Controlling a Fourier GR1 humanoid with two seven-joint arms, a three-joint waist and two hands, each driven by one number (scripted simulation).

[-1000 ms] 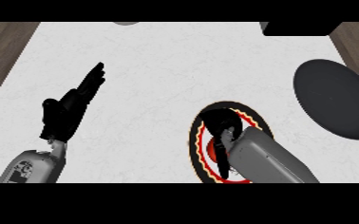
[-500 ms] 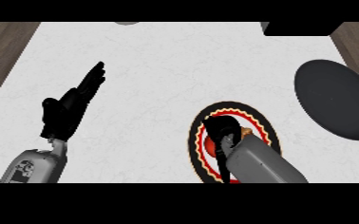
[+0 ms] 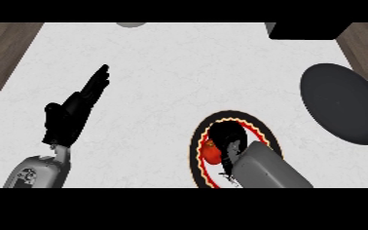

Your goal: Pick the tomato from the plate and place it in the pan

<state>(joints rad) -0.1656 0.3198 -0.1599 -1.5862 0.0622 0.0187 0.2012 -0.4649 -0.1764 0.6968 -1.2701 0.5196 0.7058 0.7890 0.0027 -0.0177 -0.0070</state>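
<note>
Right hand curled just right of the red tomato, most of it showing, over the plate; left hand open.

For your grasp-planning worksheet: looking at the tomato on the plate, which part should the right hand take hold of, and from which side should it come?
Grip the tomato around its round body, coming from above, probably slightly from its right. It lies low on the plate, so a level side approach would likely meet the rim. The right hand is already just right of it, its curled fingers hiding only the tomato's right edge; contact cannot be told.
</note>
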